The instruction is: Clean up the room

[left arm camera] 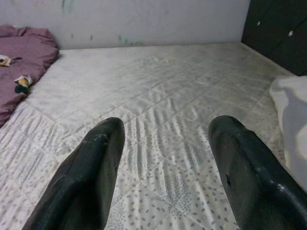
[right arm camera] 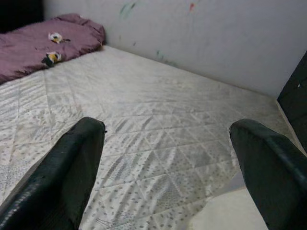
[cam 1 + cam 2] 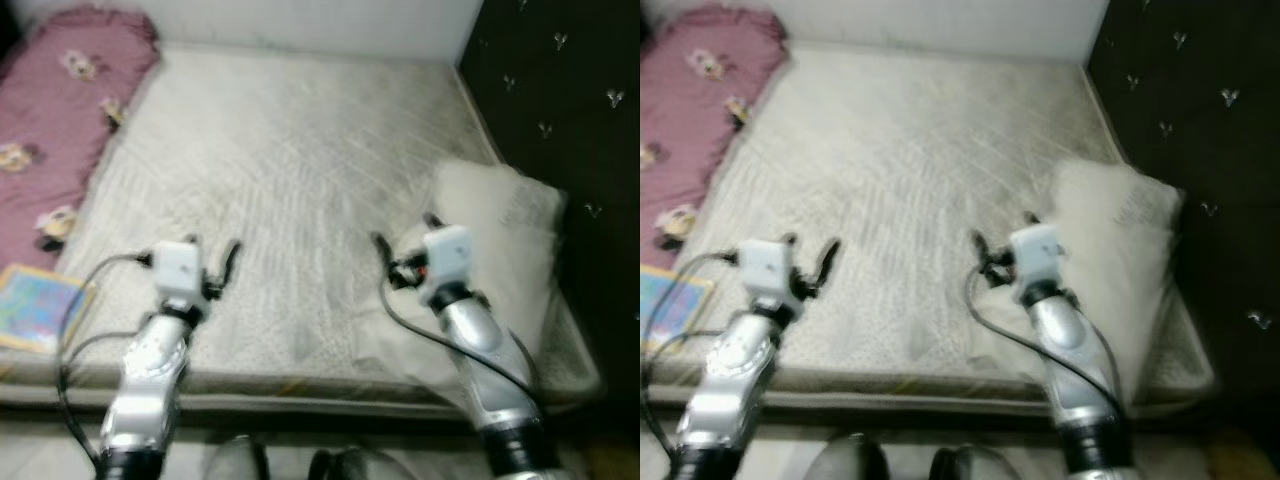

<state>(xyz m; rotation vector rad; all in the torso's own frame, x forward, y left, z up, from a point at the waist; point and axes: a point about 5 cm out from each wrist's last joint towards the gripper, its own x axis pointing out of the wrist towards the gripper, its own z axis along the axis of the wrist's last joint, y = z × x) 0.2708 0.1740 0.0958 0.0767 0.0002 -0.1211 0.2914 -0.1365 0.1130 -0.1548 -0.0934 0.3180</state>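
Quilted grey-white mattress (image 3: 300,170) fills mid-frame, a white pillow (image 3: 505,235) at right. Left end effector (image 3: 212,252) and right end effector (image 3: 405,240) hover above it, fingers spread. Maroon cartoon-print blanket (image 3: 55,120) lies upper left.

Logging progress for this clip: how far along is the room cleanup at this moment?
Little looks done. Both hands are open and hold nothing: the left hand and right hand hover over the bare mattress. Left to tidy: the white pillow by the right hand, the pink blanket bunched along the left edge, and the colourful book.
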